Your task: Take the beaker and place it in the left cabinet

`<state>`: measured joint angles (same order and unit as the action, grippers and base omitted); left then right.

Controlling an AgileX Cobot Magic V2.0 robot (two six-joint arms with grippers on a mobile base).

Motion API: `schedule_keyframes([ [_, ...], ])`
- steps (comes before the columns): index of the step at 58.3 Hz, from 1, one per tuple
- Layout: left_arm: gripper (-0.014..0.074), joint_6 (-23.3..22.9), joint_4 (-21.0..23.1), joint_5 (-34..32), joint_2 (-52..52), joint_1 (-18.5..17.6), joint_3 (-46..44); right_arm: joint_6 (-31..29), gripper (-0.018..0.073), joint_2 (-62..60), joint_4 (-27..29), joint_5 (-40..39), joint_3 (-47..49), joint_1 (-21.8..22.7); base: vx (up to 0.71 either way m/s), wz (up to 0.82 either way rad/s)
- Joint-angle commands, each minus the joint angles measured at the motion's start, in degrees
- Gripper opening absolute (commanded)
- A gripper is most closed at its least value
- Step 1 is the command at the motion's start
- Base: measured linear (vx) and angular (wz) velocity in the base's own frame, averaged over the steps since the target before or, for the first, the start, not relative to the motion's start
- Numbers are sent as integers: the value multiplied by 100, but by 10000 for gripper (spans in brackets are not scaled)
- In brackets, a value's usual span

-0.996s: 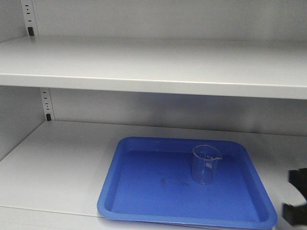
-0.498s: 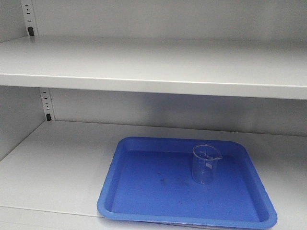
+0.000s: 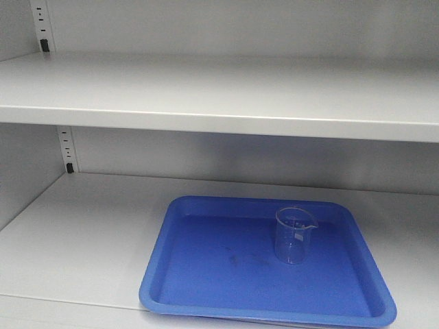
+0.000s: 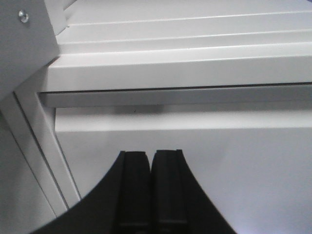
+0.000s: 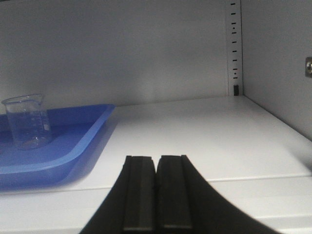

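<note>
Glass beaker (image 3: 294,235) is standing upright in the blue tray (image 3: 206,288) near its far right corner, on the left cabinet (image 3: 89,233) shelf; both hands, left (image 4: 149,161) and right (image 5: 156,163), are sitting clenched and empty, so placement looks finished; only retreating is remaining.

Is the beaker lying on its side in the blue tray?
No, the beaker stands upright inside the blue tray, with its open mouth and spout facing up.
</note>
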<state>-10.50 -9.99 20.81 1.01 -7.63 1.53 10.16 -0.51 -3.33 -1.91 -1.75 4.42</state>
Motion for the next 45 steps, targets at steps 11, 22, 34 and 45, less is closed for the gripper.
schedule_keyframes([
  [11,4,-24,0,-433,62,8,-69,1,-5,-59,-23,-418,-26,22,0,0],
  [22,4,-24,0,-433,62,8,-69,1,-5,-59,-23,-437,-26,22,0,0],
  [34,4,-24,0,-433,62,8,-69,1,-5,-59,-23,-437,-26,22,0,0],
  [45,4,-24,0,-433,62,8,-69,1,-5,-59,-23,-437,-26,22,0,0],
])
